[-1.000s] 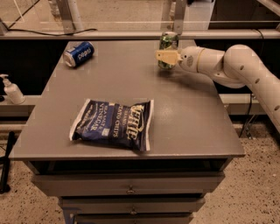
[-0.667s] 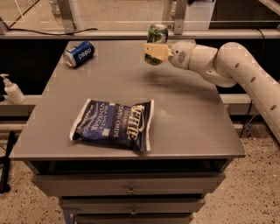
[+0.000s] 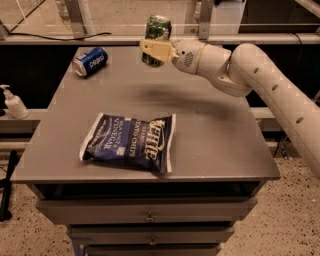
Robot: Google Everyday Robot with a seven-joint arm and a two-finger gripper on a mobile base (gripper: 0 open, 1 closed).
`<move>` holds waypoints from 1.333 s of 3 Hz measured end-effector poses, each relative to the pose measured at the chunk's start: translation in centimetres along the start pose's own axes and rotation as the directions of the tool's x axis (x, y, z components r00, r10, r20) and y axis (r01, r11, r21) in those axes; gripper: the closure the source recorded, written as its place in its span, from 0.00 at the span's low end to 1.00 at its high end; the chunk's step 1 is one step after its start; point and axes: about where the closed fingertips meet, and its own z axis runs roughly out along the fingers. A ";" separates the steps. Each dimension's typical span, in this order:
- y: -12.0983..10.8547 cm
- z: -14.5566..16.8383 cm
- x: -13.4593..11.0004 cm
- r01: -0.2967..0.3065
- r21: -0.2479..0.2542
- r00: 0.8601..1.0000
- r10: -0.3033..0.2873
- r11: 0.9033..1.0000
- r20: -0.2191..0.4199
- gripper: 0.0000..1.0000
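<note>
My gripper (image 3: pixel 153 50) is shut on a green can (image 3: pixel 157 31), holding it upright in the air above the far middle of the grey table (image 3: pixel 220 150). The white arm reaches in from the right. A blue Pepsi can (image 3: pixel 90 61) lies on its side at the table's far left corner. A dark blue chip bag (image 3: pixel 130 142) lies flat near the table's front, left of centre, well below and in front of the held can.
Drawers (image 3: pixel 150 216) sit under the tabletop. A white pump bottle (image 3: pixel 14 103) stands on a ledge to the left of the table. A metal rail and posts (image 3: pixel 80 15) run behind the table's far edge.
The gripper has lifted the green can off the table's far right area and carried it up and to the left. The Pepsi can and chip bag have not moved.
</note>
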 end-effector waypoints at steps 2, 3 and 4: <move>0.0 3.2 1.0 0.065 -0.035 0.998 -0.065 0.997 0.002 1.00; -0.7 6.6 2.0 0.098 -0.043 0.995 -0.098 0.994 0.005 1.00; -1.1 9.5 2.9 0.138 -0.043 0.990 -0.138 0.990 -0.007 1.00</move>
